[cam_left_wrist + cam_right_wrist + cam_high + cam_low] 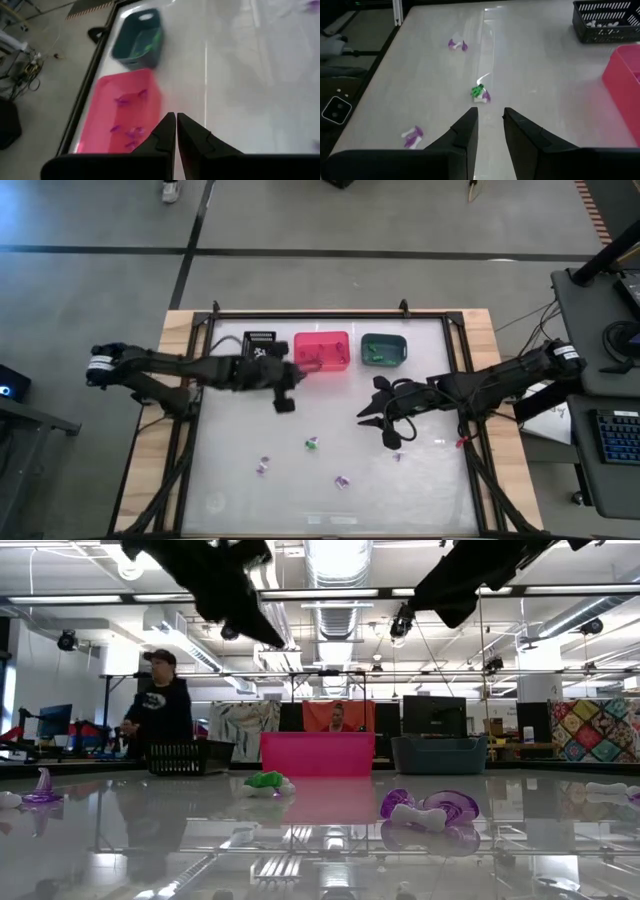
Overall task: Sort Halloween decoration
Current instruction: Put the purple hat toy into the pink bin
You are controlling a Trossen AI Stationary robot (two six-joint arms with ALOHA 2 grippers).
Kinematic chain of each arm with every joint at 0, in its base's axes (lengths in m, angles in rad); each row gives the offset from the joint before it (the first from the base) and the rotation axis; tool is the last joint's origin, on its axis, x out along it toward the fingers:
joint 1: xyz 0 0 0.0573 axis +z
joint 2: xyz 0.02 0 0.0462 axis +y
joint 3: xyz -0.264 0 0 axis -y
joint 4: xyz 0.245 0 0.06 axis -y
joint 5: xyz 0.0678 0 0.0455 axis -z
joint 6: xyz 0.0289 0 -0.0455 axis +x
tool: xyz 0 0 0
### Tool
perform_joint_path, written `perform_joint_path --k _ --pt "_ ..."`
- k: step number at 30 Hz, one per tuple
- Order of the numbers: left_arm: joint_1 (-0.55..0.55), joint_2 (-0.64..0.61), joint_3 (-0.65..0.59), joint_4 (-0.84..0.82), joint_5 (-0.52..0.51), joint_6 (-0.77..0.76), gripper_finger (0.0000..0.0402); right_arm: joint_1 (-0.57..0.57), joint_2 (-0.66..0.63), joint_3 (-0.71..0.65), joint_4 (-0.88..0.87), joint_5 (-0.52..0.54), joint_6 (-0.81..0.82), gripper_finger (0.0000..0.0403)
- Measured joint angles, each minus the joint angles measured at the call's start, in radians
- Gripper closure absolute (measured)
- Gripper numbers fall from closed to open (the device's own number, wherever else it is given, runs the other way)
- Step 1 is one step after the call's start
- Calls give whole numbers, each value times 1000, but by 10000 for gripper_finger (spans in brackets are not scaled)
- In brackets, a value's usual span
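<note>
Several tiny Halloween decorations lie on the white table: a green, white and purple one [312, 443] [479, 93], a purple one [263, 466] [457, 44], another purple one [342, 481] [411, 135] and a small one [398, 455]. My left gripper [285, 404] [176, 126] hangs shut and empty above the table, just in front of the pink bin [322, 351]. My right gripper [376, 418] [490, 121] hovers open with nothing between its fingers, in front of the teal bin [383, 348] and pointing toward the trinkets.
Along the far edge stand a black basket [260, 345], the pink bin [102, 107] holding purple trinkets and the teal bin [127, 47] holding green ones. A black frame [300, 313] runs around the table. People stand in the room beyond [160, 700].
</note>
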Motion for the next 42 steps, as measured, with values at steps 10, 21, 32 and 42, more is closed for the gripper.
perform_joint_path --k 10,21,32,42 --pt "162 15 7 -142 228 -7 401 0 3 0 2 8 0 315" --pt "-148 -11 -16 -434 321 -303 401 0 4 0 21 54 -26 316" --pt "-505 -4 -106 -333 282 -682 402 0 4 0 22 53 -17 321" --pt "-596 63 -123 -311 172 -859 344 0 4 0 23 51 -7 312"
